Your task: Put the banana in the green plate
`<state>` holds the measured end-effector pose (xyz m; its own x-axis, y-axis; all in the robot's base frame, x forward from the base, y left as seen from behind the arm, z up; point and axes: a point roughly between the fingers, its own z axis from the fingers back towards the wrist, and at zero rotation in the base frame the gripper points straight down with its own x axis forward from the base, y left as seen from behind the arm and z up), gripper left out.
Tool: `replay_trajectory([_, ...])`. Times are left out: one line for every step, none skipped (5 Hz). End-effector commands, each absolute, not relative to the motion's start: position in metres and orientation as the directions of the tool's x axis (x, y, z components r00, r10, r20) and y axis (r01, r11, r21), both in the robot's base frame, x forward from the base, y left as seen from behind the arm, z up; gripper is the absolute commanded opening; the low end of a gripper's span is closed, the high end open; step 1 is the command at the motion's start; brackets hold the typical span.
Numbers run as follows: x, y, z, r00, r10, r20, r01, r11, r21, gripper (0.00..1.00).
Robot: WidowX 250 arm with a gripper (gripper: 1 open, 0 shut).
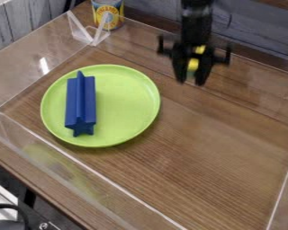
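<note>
Looks like a lab-type tabletop setup; exact room can't be confirmed. Black robot arm point(197, 27) is hanging over a wood-look tabletop point(189, 148), beyond the green plate point(101, 105). Pale edging point(261, 56) is running behind the plate. Black cable point(12, 214) is curling nearer the camera than the plate. Printed can point(107, 13) is standing behind it.

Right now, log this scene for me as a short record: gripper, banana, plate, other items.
Gripper: blurred, closed on the banana, off to one side of the plate
Banana: between the fingers, not on the plate
Green plate: flat on the table
Blue block: lying on the plate
Yellow can: at the table's far edge
</note>
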<state>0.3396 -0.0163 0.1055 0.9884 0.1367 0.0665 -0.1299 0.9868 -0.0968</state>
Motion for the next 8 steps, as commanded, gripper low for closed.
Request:
replay_trajectory([0.335, -0.008, 0.163, 0.985, 0.091, 0.144, -0.075, 0.991, -0.112, 0.0])
replay_trajectory([0.319, 0.011, 0.177, 0.986, 0.09, 0.142, -0.075, 0.991, -0.11, 0.0])
replay_trajectory([0.296, 0.038, 0.183, 0.989, 0.06, 0.135, -0.048, 0.994, -0.094, 0.0])
replay_trajectory([0.271, 0.064, 0.178, 0.991, 0.044, 0.124, -0.035, 0.997, -0.071, 0.0])
replay_trajectory([0.254, 0.073, 0.168, 0.993, 0.044, 0.109, -0.038, 0.998, -0.055, 0.0])
replay_trajectory([0.256, 0.067, 0.148, 0.996, 0.035, 0.088, -0.032, 0.999, -0.035, 0.0])
replay_trajectory([0.259, 0.056, 0.134, 0.997, 0.02, 0.079, -0.018, 0.999, -0.028, 0.0])
replay_trajectory([0.269, 0.065, 0.132, 0.997, 0.021, 0.077, -0.019, 1.0, -0.02, 0.0])
